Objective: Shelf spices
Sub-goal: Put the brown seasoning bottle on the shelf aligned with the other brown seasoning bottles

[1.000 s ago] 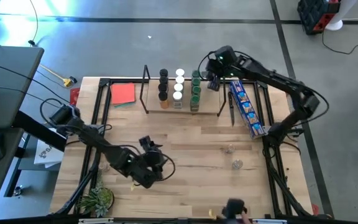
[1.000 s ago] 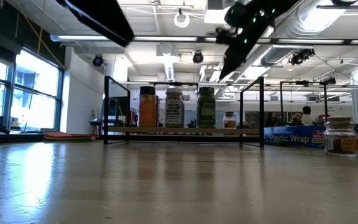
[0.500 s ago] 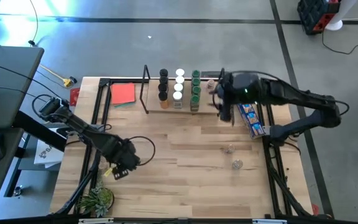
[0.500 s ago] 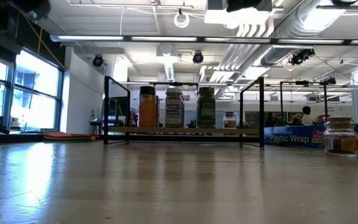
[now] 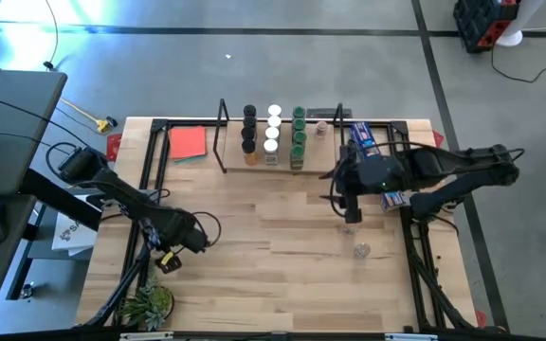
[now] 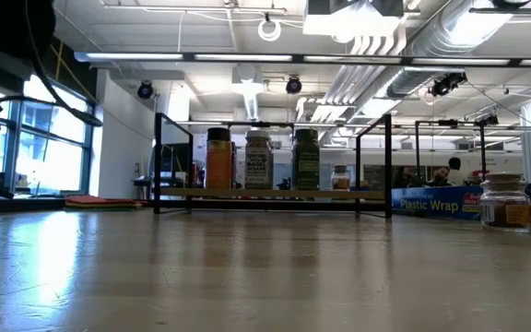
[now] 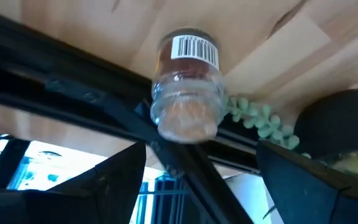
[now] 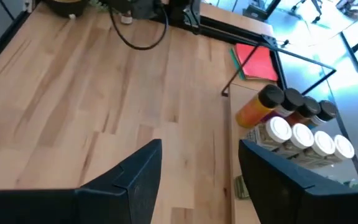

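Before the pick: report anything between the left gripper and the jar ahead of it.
Nothing clearly does. The jar lies straight ahead of the open left gripper, with no other jar or object in the gap. A black bar runs past the jar; whether it crosses the approach I cannot tell.

The jar's (image 7: pixel 187 93) label print is blurred.

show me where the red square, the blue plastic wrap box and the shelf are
red square (image 5: pixel 188 142), high view, middle of its flat top.
blue plastic wrap box (image 5: pixel 372 163), high view, printed top face near its middle.
shelf (image 6: pixel 275 193), low view, front edge of the wooden board.
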Robot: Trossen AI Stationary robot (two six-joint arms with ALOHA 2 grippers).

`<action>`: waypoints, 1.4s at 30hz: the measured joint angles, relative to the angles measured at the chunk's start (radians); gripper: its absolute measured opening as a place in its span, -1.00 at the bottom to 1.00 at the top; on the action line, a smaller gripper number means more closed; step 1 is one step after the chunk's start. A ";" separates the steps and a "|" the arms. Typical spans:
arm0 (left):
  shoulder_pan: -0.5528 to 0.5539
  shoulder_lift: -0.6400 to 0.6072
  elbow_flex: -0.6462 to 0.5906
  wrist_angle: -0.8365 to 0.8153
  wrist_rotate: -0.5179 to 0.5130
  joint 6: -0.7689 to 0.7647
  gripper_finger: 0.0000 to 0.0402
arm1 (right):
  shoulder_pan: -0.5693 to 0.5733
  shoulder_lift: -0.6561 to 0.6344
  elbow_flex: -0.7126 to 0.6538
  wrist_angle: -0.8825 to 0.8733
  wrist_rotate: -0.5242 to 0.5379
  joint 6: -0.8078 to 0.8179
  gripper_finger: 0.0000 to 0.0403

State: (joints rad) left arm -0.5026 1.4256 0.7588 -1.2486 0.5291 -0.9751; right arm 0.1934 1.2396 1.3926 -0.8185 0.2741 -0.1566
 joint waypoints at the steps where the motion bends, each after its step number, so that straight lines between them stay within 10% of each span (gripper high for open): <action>1: 0.000 0.000 -0.019 0.024 0.012 -0.004 0.49 | 0.010 0.000 0.000 0.001 0.006 0.000 0.02; 10: 0.000 0.000 -0.093 0.149 -0.040 -0.036 0.37 | 0.039 0.000 0.000 0.007 0.012 0.015 0.02; 17: 0.003 0.000 -0.128 0.283 -0.022 -0.088 -0.18 | 0.039 0.000 0.000 0.004 0.012 0.072 0.02; 28: 0.148 0.025 -0.007 0.408 -0.146 -0.079 -0.20 | 0.039 0.007 0.000 0.015 0.011 0.078 0.02; 42: 0.410 0.617 0.717 0.370 -0.262 0.480 -0.20 | 0.039 0.024 0.001 -0.028 0.007 0.132 0.02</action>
State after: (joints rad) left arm -0.0927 2.0422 1.4758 -0.8783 0.2675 -0.4946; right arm 0.2321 1.2633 1.3933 -0.8460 0.2810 -0.0248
